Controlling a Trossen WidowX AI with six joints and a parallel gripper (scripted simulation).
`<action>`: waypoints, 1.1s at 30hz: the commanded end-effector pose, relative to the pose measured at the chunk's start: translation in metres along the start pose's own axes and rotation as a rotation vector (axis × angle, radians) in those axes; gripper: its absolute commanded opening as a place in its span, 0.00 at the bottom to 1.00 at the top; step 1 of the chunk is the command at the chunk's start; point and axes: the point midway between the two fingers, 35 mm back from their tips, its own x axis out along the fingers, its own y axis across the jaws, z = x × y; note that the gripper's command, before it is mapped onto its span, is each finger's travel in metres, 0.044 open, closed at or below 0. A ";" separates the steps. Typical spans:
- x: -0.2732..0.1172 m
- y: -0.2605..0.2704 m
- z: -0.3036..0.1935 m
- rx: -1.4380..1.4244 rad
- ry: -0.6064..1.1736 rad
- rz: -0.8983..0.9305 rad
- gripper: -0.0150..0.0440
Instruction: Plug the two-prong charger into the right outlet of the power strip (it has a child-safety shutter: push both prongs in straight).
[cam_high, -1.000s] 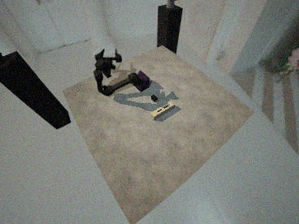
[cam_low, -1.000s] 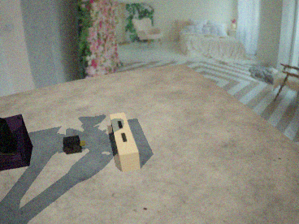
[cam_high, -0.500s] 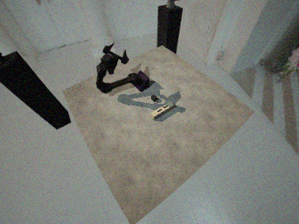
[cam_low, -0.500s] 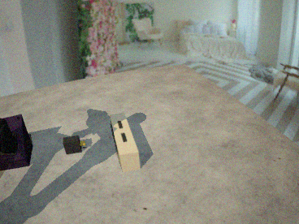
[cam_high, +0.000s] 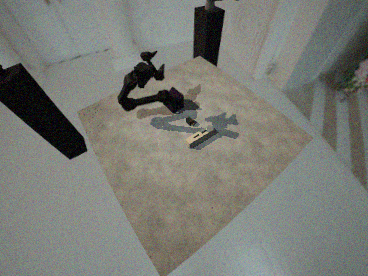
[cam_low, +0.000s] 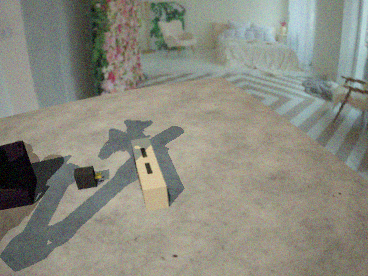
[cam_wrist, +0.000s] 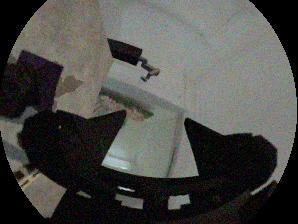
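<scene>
The black charger (cam_high: 191, 121) (cam_low: 85, 177) lies on the table a short way from the power strip, its brass prongs (cam_low: 99, 175) pointing toward the strip. The cream power strip (cam_high: 197, 138) (cam_low: 156, 186) has two dark outlets on its top face, and nothing is plugged into them. My gripper (cam_high: 157, 62) (cam_wrist: 156, 117) is open and empty. It is raised high above the table on the folded arm, well away from the charger and strip, with its fingers pointing away from them. It is out of sight in the exterior view.
The arm's dark purple base (cam_high: 175, 100) (cam_low: 18, 175) (cam_wrist: 46, 77) stands on the table (cam_high: 175, 200) (cam_low: 260, 210) near the charger. The arm's shadow falls around the charger and strip. Black pillars (cam_high: 44, 112) (cam_high: 207, 37) stand beyond the table's edges.
</scene>
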 end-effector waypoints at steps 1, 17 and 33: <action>0.006 0.009 -0.014 0.134 0.036 0.049 1.00; 0.019 0.052 -0.065 0.678 0.225 0.219 1.00; 0.018 0.108 -0.107 1.206 0.490 0.351 1.00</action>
